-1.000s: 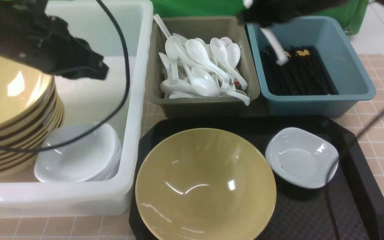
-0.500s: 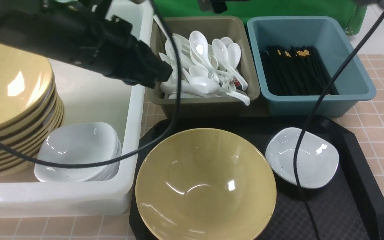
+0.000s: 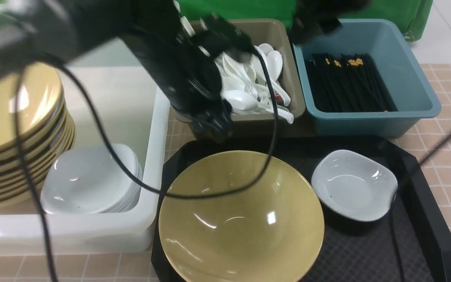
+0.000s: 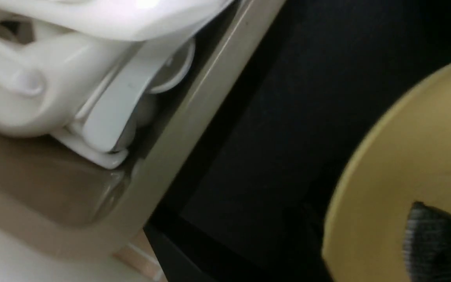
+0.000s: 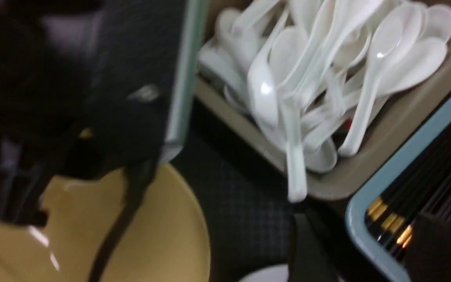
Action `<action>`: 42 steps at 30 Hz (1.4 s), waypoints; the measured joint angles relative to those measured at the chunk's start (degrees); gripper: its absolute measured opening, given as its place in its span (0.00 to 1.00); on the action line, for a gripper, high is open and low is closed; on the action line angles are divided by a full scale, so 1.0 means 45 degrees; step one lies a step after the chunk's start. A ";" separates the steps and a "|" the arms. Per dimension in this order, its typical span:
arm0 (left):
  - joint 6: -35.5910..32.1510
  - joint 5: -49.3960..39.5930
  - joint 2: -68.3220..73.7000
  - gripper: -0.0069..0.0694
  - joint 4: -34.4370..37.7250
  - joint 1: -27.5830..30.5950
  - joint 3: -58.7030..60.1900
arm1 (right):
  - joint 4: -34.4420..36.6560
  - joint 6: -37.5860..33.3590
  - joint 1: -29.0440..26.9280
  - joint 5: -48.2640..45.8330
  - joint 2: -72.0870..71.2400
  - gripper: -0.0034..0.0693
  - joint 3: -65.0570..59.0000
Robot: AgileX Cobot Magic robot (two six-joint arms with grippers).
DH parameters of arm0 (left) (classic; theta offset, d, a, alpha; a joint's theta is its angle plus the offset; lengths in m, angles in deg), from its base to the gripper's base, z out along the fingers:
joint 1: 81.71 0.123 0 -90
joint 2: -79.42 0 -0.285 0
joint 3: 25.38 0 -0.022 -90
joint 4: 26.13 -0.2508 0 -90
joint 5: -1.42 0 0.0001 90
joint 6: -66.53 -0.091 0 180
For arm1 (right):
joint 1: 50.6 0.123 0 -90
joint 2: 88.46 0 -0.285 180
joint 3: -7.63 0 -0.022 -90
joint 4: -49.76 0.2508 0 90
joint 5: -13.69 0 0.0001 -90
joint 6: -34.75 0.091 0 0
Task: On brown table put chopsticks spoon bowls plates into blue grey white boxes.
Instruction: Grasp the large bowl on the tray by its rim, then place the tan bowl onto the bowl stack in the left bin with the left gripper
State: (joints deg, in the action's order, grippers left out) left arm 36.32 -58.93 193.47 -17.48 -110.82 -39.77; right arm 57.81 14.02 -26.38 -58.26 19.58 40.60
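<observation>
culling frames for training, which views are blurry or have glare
Front view: left arm smeared by motion, bright glare spots on the yellow bowl. Left wrist view: soft all over, spoons out of focus. Right wrist view: spoons fairly sharp, dark arm at left blurred.

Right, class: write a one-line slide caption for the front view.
Left arm hangs over the grey box of spoons, above a yellow bowl and white plate on the black tray.

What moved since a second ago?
The left arm swung from over the white box across to the front of the grey box, near the yellow bowl on the tray. The right arm's spoon joined the spoon pile. Bowl, plate and chopsticks stayed put.
</observation>
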 joint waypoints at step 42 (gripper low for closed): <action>0.0156 -0.1605 -0.4782 0.10 0.6134 0.7917 0.1134 | -0.1072 -0.2150 0.3272 0.0207 -0.1872 0.10 -0.0134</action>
State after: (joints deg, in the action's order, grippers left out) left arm 37.02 -66.15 171.94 10.12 -75.19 -34.67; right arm 52.98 4.35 -11.66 -57.33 11.16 40.00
